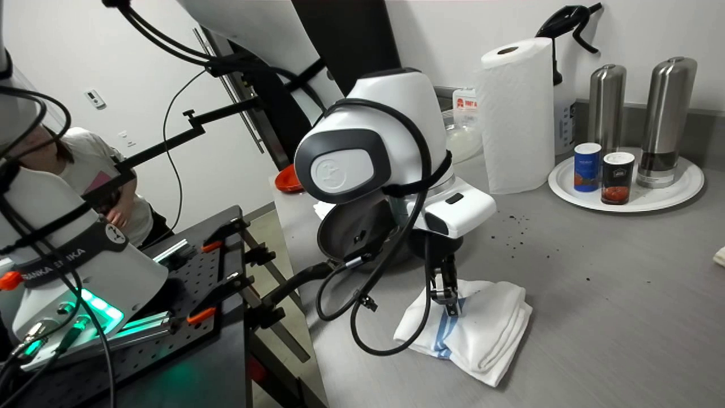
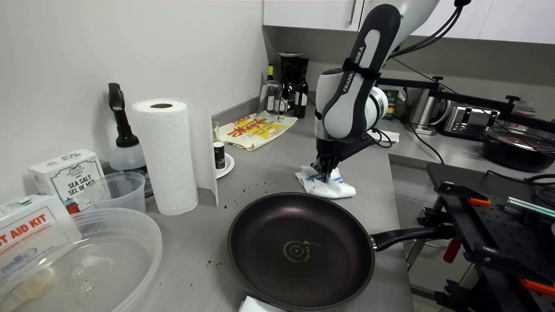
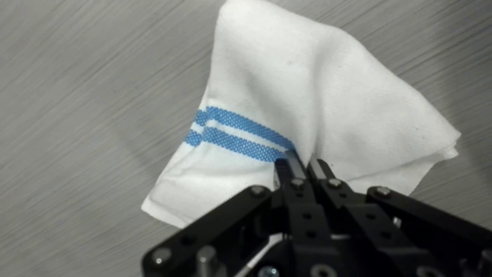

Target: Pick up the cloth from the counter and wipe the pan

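The white cloth with light blue stripes lies rumpled on the grey counter [image 1: 612, 334]. The cloth shows in both exterior views [image 1: 493, 328] [image 2: 331, 190] and fills the middle of the wrist view [image 3: 353, 100]. My gripper points down at the cloth in both exterior views [image 1: 451, 309] [image 2: 325, 175]. In the wrist view the gripper's fingers [image 3: 306, 163] are nearly together, with a fold of cloth pinched between the tips. The dark pan [image 2: 303, 225] stands beside the cloth, its black handle [image 2: 412, 234] over the counter edge. In an exterior view the arm partly hides the pan [image 1: 345, 232].
A paper towel roll [image 2: 167, 160] stands near the wall. A white tray [image 1: 668, 198] holds metal mills and small shakers. A clear plastic container [image 2: 108, 260] and boxes stand beside the pan. Another white cloth [image 2: 256, 306] shows at the pan's near rim. Dark specks [image 1: 512, 235] dot the counter.
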Tool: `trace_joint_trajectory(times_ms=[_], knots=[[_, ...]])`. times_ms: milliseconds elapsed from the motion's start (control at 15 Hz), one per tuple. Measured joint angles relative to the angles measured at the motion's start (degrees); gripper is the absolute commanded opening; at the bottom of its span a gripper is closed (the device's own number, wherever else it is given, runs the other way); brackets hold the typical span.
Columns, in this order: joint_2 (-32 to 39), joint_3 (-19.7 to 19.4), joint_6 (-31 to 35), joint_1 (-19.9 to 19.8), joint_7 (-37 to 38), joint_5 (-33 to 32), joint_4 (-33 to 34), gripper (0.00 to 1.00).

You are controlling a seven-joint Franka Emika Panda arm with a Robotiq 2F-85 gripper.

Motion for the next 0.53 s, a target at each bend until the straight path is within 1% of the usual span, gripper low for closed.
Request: trace_joint_trajectory(times_ms=[133,267,533], knots=[[-0.73,-0.21,0.43,-0.51,-0.01,0.45,-0.95,0.01],[-2.62,-1.24,0.43,-1.08,-0.1,0.45,-2.05,0.01],[-8.94,-4.22,0.25,-1.09,-0.21,0.35,-4.2,0.01]])
